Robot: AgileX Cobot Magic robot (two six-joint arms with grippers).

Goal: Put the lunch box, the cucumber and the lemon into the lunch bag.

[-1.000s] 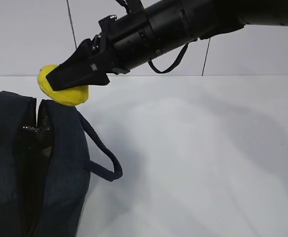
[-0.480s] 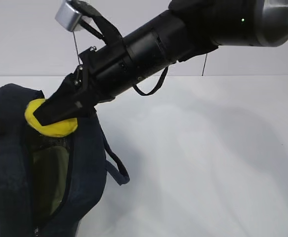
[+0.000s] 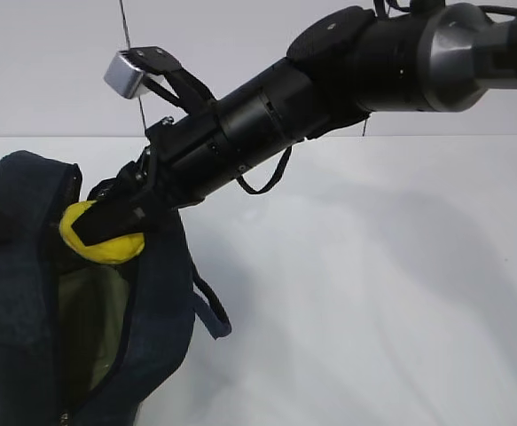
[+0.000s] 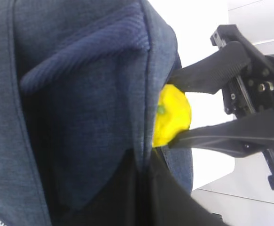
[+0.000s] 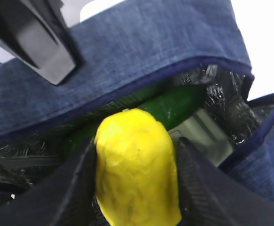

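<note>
The navy lunch bag [image 3: 19, 302] stands at the left with its mouth pulled open. My right gripper [image 3: 85, 232] reaches across and is shut on the yellow lemon [image 3: 107, 250], holding it in the bag's opening just below the rim. In the right wrist view the lemon [image 5: 134, 165] sits between the black fingers [image 5: 80, 188]. Beyond it, inside the silvery lining, lie the dark green cucumber [image 5: 174, 106] and the pale lunch box [image 5: 205, 134]. My left gripper [image 5: 52, 66] is shut on the bag's left side wall [image 5: 141, 42]. The left wrist view shows bag fabric [image 4: 80, 94] and the lemon [image 4: 174, 106].
The bag's loop handle [image 3: 207, 311] hangs out to the right onto the white table [image 3: 373, 293]. A white panelled wall [image 3: 54, 53] runs behind. The right arm's black forearm [image 3: 267, 115] slants over the table above the bag.
My right gripper has carried the lemon down and left, from above the bag into its mouth. The bag's mouth has spread from nearly closed to open.
</note>
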